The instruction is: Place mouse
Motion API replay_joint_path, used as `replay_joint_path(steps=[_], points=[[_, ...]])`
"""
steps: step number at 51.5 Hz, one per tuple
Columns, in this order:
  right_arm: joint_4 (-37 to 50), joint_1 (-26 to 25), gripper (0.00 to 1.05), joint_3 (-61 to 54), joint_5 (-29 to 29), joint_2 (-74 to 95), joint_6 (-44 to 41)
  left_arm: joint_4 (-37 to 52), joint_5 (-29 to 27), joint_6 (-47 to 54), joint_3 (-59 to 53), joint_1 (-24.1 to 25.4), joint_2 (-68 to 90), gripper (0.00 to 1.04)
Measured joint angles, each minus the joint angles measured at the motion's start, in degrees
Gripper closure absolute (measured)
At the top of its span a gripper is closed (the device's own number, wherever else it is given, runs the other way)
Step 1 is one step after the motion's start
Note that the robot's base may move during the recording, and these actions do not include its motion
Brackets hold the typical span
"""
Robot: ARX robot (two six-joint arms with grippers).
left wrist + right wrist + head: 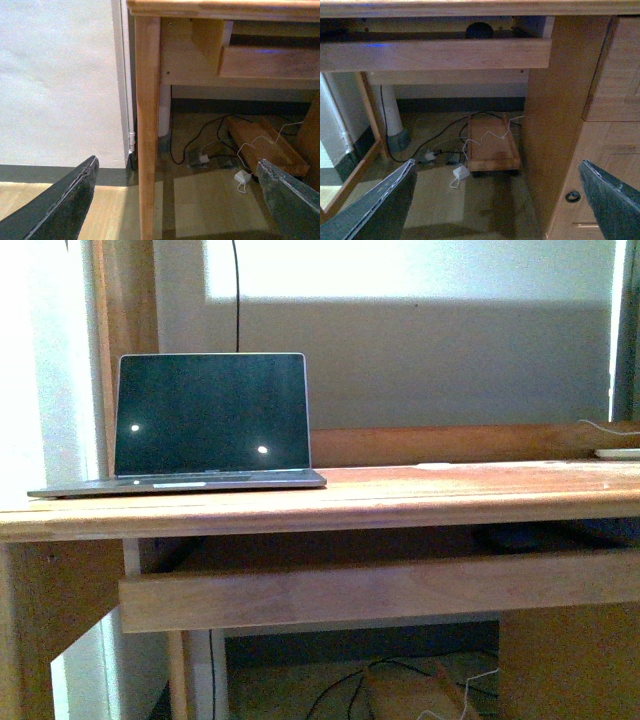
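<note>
From the front view I see the table [420, 495] with the open laptop [210, 420] at its left end, screen dark, and a flat white device [618, 452] with a white cable at the far right edge. Neither of my hands shows here, and no mouse lies on the top. The gap above the pull-out tray [380, 590] is too dark to read. In the left wrist view my left hand [176, 161] has its fingers [65, 200] spread wide apart with nothing between them. It hangs low in front of the table leg [148, 125], looking at cables on the floor. In the right wrist view my right hand [497, 162] is just as wide apart and empty, and it points under the table. There a small dark rounded dome, which I take for the mouse [480, 30], sits inside the tray behind its front rail, well apart from my fingers. By my reading the task has not begun. The mouse must be reached, gripped, lifted out and set down, probably on the top near the laptop.
</note>
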Motion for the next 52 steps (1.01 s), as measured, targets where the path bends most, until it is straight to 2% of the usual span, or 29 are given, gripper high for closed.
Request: replay_joint_path(steps=[7,8,9,11,13,16,20,31,34,39,45,52], points=[[0.00,0.00,0.07,0.00,-0.02,0.00,-0.04,0.00,0.00,0.00,0.00,0.00,0.00,0.08],[0.00,0.00,0.07,0.00,-0.02,0.00,-0.04,-0.55,1.40,-0.74,0.17,0.35,0.44,0.08],[0.00,0.00,0.07,0.00,-0.02,0.00,-0.04,-4.26,7.04,-2.95,1.73,1.92,2.27,0.08],[0.00,0.00,0.07,0.00,-0.02,0.00,-0.07,-7.93,14.03,-6.08,4.15,4.57,7.43,0.08],[0.00,0.00,0.07,0.00,-0.15,0.00,-0.04,-7.02,18.60,-7.45,5.66,6.49,13.88,0.08],[0.00,0.00,0.07,0.00,-0.09,0.00,-0.04,-2.56,19.12,-7.72,7.08,7.50,22.29,0.08],[0.00,0.00,0.07,0.00,0.00,0.00,-0.04,5.07,16.81,-4.52,8.70,7.39,32.33,0.08],[0.00,0.00,0.07,0.00,-0.07,0.00,-0.04,37.66,7.91,17.75,14.62,5.07,65.79,0.08],[0.00,0.00,0.07,0.00,-0.04,0.00,-0.07,47.87,7.91,27.10,17.03,3.61,75.71,0.08],[0.00,0.00,0.07,0.00,-0.07,0.00,-0.04,59.19,9.31,40.13,20.35,1.60,87.14,0.08],[0.00,0.00,0.07,0.00,-0.04,0.00,-0.04,67.14,12.00,56.33,25.70,-1.01,97.59,0.08],[0.00,0.00,0.07,0.00,-0.04,0.00,-0.04,67.80,14.71,67.14,31.98,-2.89,103.36,0.08]])
